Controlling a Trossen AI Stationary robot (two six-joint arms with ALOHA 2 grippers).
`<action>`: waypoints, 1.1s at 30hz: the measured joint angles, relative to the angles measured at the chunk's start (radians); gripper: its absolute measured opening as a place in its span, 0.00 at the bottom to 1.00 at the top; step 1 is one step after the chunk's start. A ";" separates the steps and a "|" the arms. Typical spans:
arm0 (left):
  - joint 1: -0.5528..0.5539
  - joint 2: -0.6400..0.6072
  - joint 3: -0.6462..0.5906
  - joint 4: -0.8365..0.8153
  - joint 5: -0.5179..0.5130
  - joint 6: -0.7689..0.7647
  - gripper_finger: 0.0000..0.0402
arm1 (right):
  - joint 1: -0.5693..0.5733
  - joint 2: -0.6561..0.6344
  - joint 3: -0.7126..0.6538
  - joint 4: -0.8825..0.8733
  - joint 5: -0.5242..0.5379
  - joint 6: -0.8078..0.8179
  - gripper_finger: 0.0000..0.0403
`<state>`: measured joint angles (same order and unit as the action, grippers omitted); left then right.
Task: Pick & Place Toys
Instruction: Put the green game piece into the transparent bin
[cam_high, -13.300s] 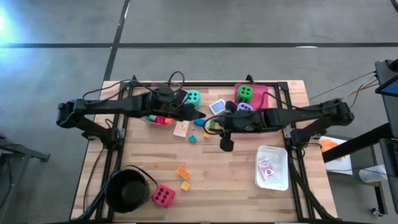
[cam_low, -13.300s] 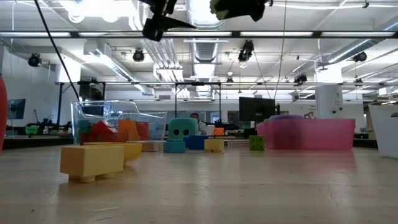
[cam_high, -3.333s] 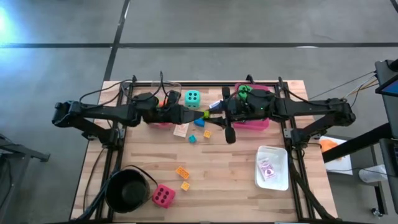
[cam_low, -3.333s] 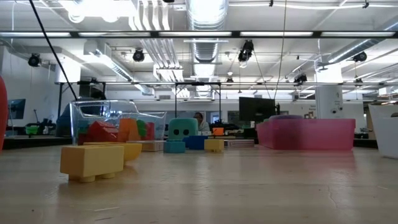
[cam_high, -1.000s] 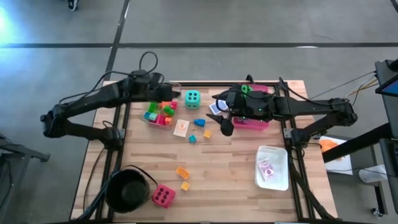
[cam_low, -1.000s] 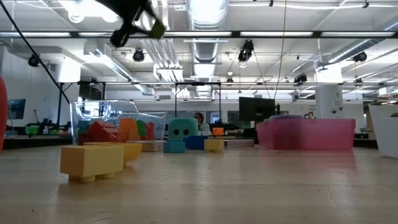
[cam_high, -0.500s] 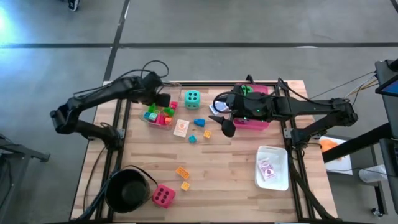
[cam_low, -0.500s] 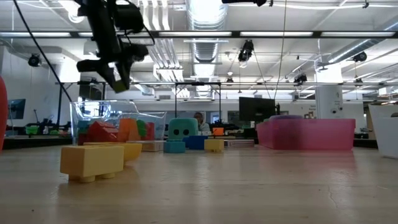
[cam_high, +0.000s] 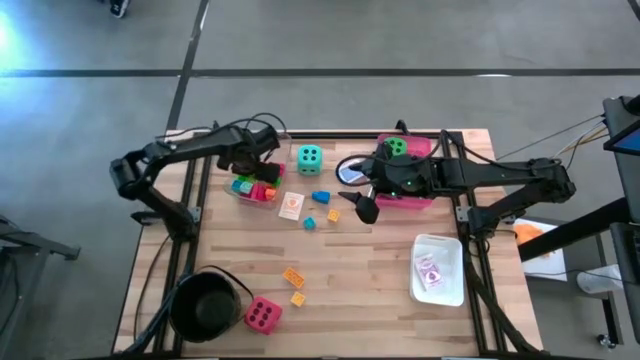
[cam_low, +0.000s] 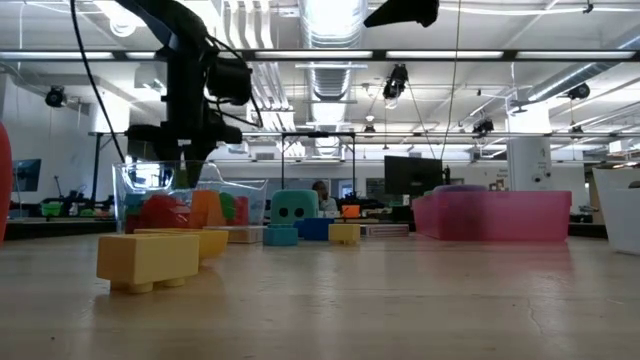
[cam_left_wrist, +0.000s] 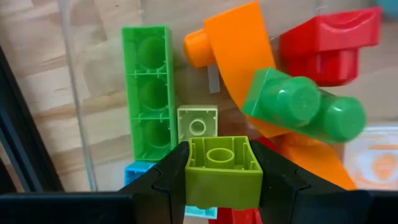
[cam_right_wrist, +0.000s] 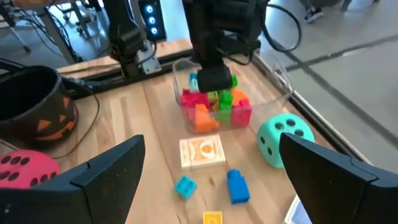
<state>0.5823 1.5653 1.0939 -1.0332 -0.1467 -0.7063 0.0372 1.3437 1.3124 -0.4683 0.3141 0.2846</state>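
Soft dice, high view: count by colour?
Teal die: 1
Green die: 1, in the pink tray
Pink-red die: 1
Purple: 0 in view
Total: 3

A lime-green block (cam_left_wrist: 222, 168) sits between dark fingers above a clear tray (cam_high: 256, 184) of green, orange and red blocks, while teal (cam_high: 309, 159), green (cam_high: 395, 149) and pink-red (cam_high: 263, 316) dice show black dots.
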 joint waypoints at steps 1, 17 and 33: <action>0.000 0.011 0.000 0.000 0.000 0.000 0.34 | 0.000 0.000 -0.002 -0.004 0.000 0.002 0.90; 0.000 0.088 -0.001 0.018 -0.018 -0.046 0.34 | 0.018 0.000 -0.004 0.000 0.000 0.004 0.90; 0.000 0.088 -0.001 0.017 0.020 -0.056 0.41 | 0.018 0.000 -0.004 0.001 0.000 0.002 0.90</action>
<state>0.5823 1.6535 1.0927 -1.0164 -0.1264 -0.7628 0.0551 1.3437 1.3087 -0.4675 0.3145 0.2863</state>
